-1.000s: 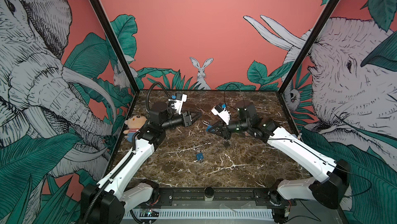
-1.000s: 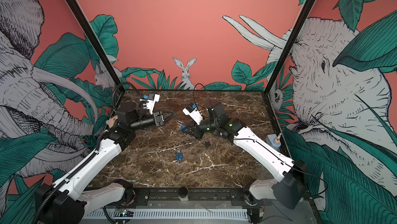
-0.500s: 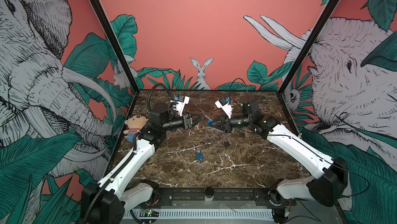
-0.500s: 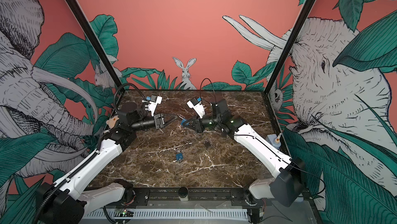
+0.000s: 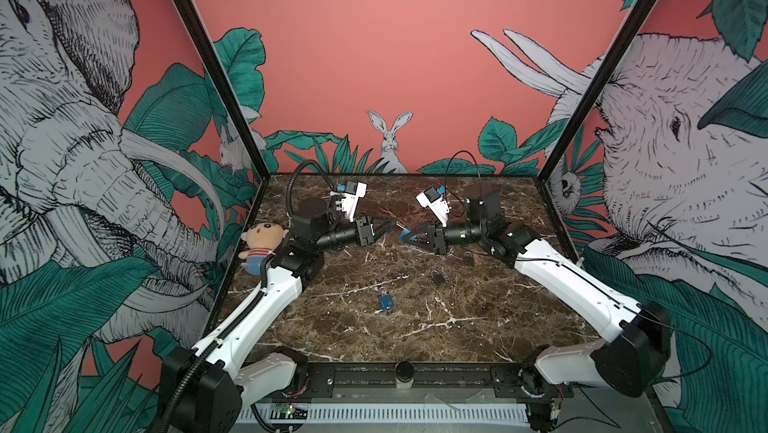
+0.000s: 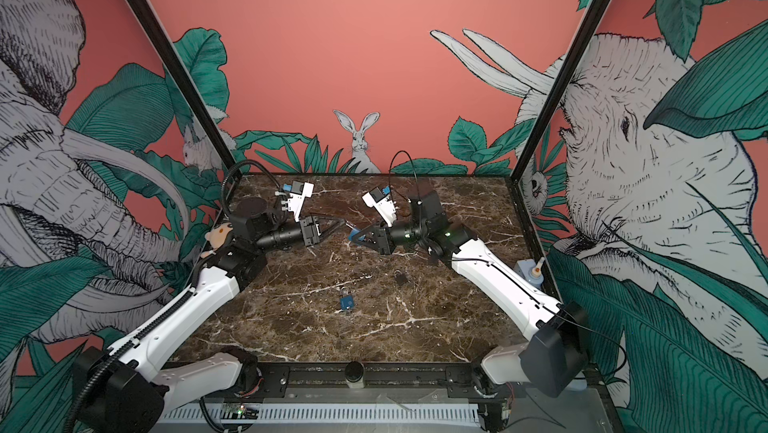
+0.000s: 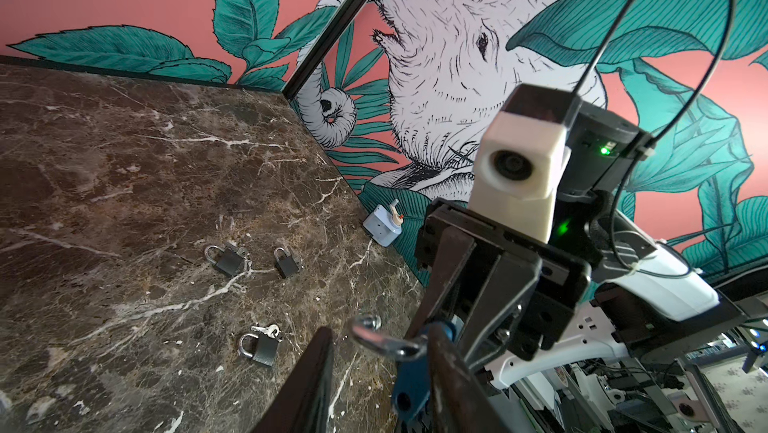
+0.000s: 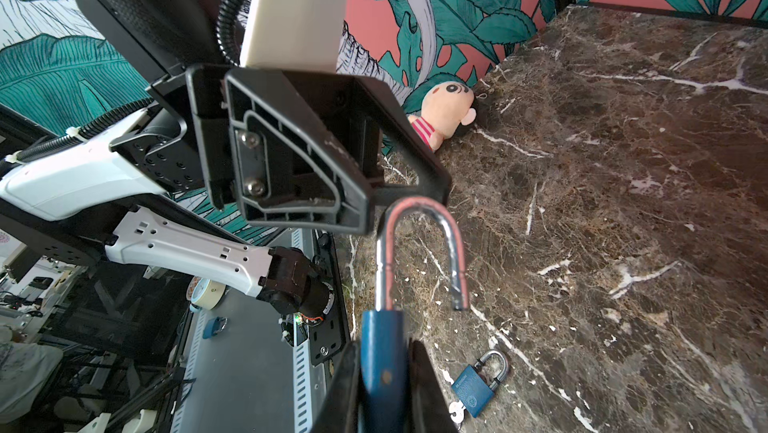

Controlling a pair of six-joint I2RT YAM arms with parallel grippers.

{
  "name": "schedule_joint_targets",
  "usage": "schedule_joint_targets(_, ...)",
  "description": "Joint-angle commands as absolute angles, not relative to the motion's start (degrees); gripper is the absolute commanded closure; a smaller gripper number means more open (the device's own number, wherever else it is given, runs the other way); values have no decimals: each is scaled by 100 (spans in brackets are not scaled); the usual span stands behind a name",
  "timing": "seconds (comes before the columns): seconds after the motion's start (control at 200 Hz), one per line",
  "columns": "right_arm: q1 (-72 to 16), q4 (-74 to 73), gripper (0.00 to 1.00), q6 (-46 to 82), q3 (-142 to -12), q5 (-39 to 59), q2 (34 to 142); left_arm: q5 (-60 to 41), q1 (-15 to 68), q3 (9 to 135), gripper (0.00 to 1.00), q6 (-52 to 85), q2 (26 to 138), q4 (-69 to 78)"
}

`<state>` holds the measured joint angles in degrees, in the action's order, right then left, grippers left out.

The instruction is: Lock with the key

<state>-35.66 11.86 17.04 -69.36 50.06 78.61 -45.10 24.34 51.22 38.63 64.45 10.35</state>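
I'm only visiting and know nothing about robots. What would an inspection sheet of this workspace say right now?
Surface: brown marble table, white-veined.
Job's things: blue padlock held in the air, its shackle swung open; second blue padlock lying on the table, key in its base; three dark padlocks lying near the right arm.
Clutter: plush doll at the left edge; pale box at the right edge.
Grippers: right gripper shut on the blue padlock; left gripper open, tips at the shackle's top, contact unclear.
Cables: black cable looping above the right wrist; ribbed hose above the left.
Surroundings: walls painted with elephants, leaves and a rabbit.
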Motion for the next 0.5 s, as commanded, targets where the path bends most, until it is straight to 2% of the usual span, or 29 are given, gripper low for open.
schedule_joint_targets(0.0, -3551, 880, 100, 1726, -6935, 5158, 7823, -4396, 2461, 5290, 60, 3970, 6480, 1382)
schedule_joint_targets(0.495, -3542, 721, 100, 1840, -6945, 5247, 7902, -4928, 2645, 5420, 57, 4245, 6862, 1705)
